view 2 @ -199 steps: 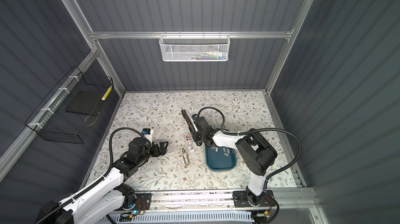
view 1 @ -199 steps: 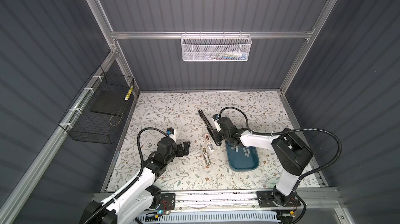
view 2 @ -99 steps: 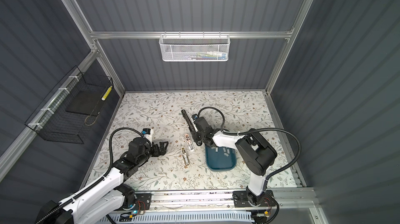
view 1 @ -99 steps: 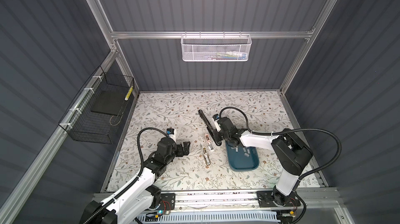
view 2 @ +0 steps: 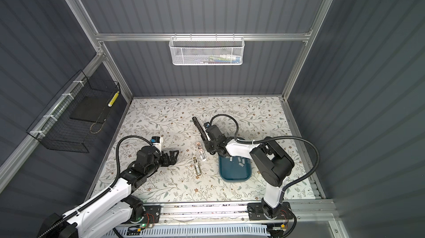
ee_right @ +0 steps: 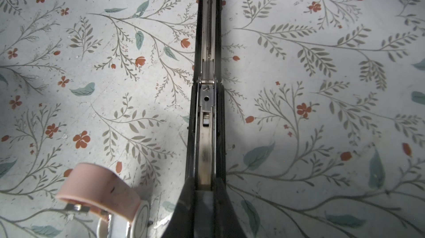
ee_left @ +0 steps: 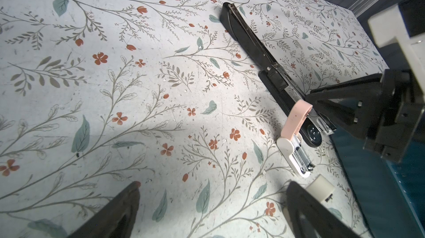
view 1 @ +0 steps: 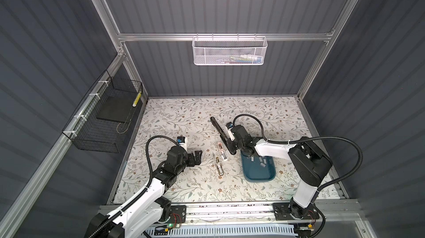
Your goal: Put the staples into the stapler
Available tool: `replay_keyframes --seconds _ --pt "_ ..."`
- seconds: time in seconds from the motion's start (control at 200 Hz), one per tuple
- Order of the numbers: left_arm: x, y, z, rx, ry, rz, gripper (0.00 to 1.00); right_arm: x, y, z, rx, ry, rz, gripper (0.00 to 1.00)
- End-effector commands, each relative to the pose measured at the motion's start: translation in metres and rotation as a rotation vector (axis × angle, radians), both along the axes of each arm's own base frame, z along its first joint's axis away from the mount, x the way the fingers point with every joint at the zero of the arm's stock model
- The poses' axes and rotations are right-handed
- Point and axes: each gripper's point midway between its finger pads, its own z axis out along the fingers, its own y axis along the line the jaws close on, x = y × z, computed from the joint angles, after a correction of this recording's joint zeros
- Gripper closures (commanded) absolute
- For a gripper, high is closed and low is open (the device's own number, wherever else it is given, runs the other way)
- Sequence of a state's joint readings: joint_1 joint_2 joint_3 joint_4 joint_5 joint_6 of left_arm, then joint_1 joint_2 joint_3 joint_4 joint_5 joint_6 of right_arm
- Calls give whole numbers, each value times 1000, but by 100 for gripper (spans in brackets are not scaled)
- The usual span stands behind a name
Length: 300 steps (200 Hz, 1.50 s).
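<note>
Right claw (view 1: 230,147): pinched shut, tips right down on the open channel of the black stapler (view 1: 218,128). Can't tell if there's a strip between them tbh.
Left claw (view 1: 199,156): jaws spread wide, nothing in them, hanging low over the mat (view 1: 184,114), left of the little staplers.
Staples (view 1: 259,159): loose grey strips at the far end of the tray (view 1: 258,179).
Tray: teal, just right of the claw's tips.
Black stapler: flipped open flat on the mat.
Pink stapler (view 1: 222,153): lid up, right beside the black one.
Beige stapler (view 1: 219,167): a bit nearer the front.

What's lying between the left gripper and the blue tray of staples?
A pink-and-white stapler and a cream stapler, both open, seen in both top views.
</note>
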State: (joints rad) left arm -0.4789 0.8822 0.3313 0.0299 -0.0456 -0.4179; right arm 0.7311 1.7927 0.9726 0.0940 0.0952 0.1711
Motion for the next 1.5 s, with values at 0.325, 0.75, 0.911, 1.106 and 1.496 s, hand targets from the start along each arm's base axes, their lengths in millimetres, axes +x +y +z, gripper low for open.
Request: replay_keyframes --seconds 0.325,0.75,0.911,1.106,1.496 --pt "0 -1 1 9 -6 -4 0 -12 -15 -16 -92 47 9 91" --pt "0 -2 1 8 -7 -7 0 -27 -16 25 -65 -5 -38 53" --pt "-1 -2 2 4 -13 -9 0 -50 -21 46 -26 4 -88 51" --pt "-1 -3 3 -2 -9 -15 0 -105 -17 40 44 129 -130 54" --pt "-7 -2 10 -29 -38 -17 0 -164 -37 5 -17 247 -229 56"
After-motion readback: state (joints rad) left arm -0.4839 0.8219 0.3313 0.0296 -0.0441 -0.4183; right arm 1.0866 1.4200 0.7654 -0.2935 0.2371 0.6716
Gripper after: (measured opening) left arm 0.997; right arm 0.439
